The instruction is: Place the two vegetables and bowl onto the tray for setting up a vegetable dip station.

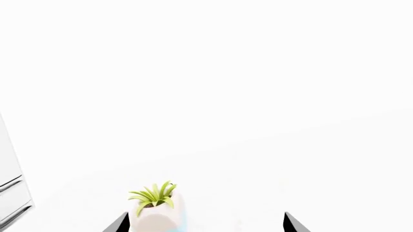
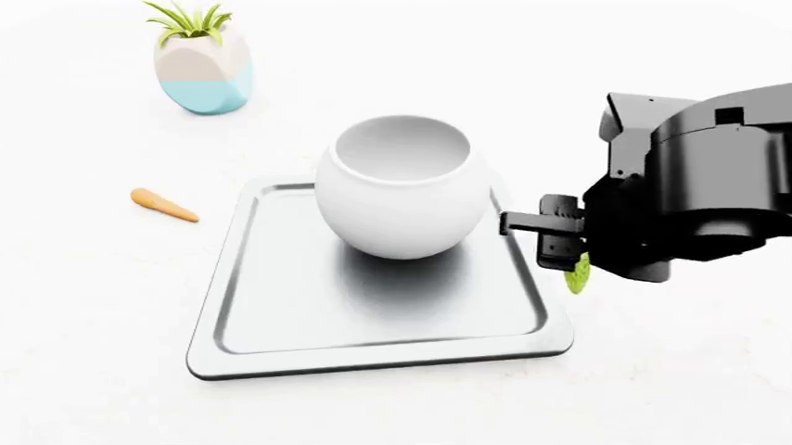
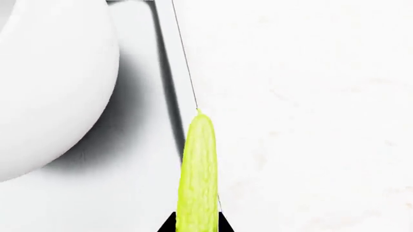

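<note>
Yellow-green cucumber (image 3: 199, 174) clamped in right fingers (image 3: 169, 223), mostly hidden head-on; left fingers (image 1: 119, 223) apart.

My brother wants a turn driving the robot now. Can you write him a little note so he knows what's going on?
Right gripper: shut on the cucumber piece, held over the tray's right rim, beside the bowl.
Left gripper: open, holding nothing, pointed toward the potted plant; not seen in the head view.
Bowl: already sitting on the tray, toward its far side.
Carrot: lying on the table to the left of the tray, untouched.
Done: bowl on the tray.
Left: set the cucumber piece down on the tray, then pick up the carrot and put it there too.
</note>
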